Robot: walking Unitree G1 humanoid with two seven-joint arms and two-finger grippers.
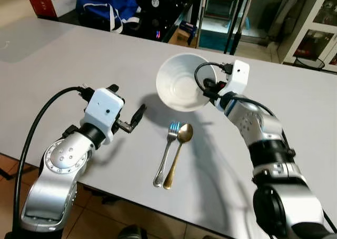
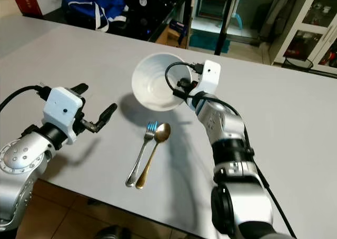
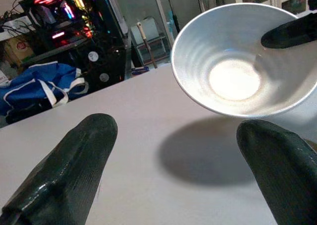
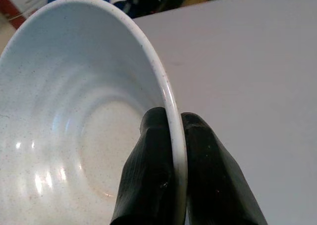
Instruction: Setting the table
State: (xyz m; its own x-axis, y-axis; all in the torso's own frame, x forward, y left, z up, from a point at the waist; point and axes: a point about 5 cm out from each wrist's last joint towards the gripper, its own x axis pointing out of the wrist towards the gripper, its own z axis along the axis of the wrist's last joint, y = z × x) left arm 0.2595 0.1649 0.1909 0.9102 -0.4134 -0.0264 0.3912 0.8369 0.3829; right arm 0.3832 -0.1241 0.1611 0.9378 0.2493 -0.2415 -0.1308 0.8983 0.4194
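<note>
My right pincer point(image 4: 171, 150) pinches the white bowl point(image 1: 181, 81) by its rim, lifted above the table point(image 1: 63, 60) to seat it beyond the fork point(image 1: 167, 149) and spoon point(image 1: 178, 153); my left pincer point(image 1: 129, 107) waits spread, holding nothing

Both arms are chunky silver metal with black joint rings and round screw-dotted caps, each ending in a white boxy wrist block, looping black cables, and long matte black fingers point(image 3: 74, 170).
</note>
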